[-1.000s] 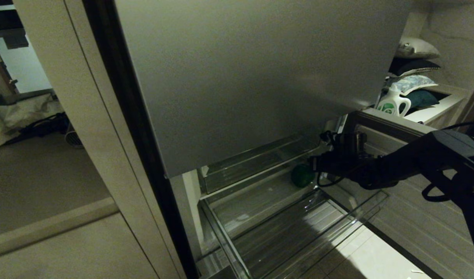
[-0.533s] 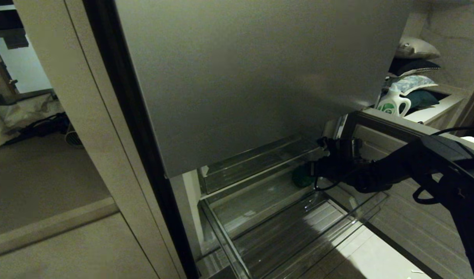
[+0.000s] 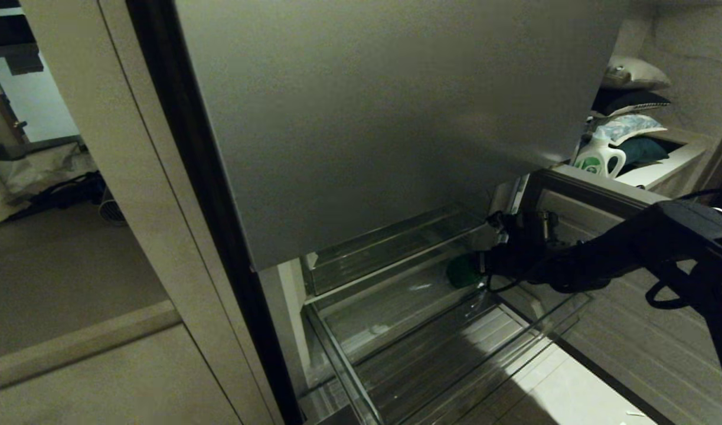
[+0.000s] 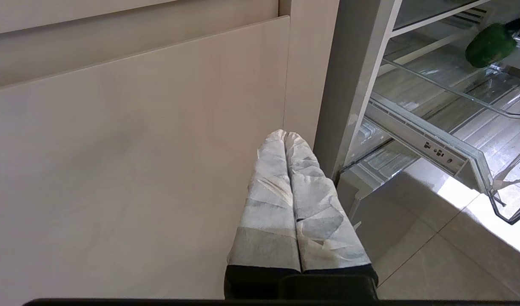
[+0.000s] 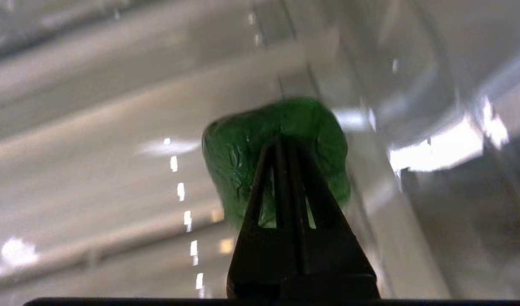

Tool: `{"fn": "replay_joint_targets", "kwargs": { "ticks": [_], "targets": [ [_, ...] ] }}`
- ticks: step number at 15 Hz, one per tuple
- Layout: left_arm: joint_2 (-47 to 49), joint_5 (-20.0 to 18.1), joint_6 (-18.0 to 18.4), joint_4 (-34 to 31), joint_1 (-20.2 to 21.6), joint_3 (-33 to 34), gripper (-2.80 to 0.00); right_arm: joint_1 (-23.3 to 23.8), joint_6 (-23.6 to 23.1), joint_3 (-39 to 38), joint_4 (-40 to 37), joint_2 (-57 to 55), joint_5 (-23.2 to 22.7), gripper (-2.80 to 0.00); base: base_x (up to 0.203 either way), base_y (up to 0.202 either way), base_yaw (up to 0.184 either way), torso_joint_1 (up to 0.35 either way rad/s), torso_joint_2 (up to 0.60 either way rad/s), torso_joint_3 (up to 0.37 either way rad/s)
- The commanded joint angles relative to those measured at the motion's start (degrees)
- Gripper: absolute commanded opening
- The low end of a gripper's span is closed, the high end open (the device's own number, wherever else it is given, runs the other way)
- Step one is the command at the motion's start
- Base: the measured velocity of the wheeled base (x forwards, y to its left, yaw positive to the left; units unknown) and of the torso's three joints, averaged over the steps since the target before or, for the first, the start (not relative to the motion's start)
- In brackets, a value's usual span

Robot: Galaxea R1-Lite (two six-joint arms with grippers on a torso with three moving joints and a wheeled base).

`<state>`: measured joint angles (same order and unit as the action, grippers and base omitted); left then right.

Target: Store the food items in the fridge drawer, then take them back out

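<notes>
At right of centre in the head view, the right gripper (image 3: 483, 264) (fingers together) holds the dark green rounded food piece (image 3: 462, 271) at its tips.

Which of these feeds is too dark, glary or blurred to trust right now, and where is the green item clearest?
Head view: dim; the right gripper is a dark shape against the green item, with a sunlit patch on the floor below the fridge drawer. Left wrist view: bright and sharp; green item at the edge. Right wrist view: green item clearest, though soft, with smeared glare on the clear plastic.
</notes>
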<state>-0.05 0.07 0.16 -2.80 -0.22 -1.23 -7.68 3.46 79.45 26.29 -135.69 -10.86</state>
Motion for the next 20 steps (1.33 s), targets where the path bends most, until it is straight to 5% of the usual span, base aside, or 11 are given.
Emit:
{"fn": "replay_joint_targets", "kwargs": {
  "ticks": [1, 18, 19, 20],
  "targets": [
    [0.05, 0.01, -0.04, -0.01, 0.04, 0.0, -2.8, 0.1, -0.02, -4.34, -0.51, 7.33, -0.05, -2.8, 0.0, 0.0, 0.0, 0.0, 0.0, 0.0],
    [0.05, 0.01, -0.05, -0.01, 0.02, 0.0, -2.8, -0.41, -1.82, -5.27, -10.61, 8.07, 4.79, -2.77, 0.0, 0.0, 0.0, 0.0, 0.0, 0.0],
    [0.05, 0.01, 0.02, -0.01, -0.04, 0.0, -2.8, -0.41, -1.88, -5.13, -11.78, 8.66, 5.37, 0.0, 0.0, 0.0, 0.0, 0.0, 0.0, 0.0],
    [0.05, 0.01, -0.05, -0.01, -0.03, 0.0, -2.8, -0.41, -1.88, -4.35, -13.55, 9.23, 5.75, 0.0, 0.0, 0.0, 0.0, 0.0, 0.0, 0.0]
  ]
}}
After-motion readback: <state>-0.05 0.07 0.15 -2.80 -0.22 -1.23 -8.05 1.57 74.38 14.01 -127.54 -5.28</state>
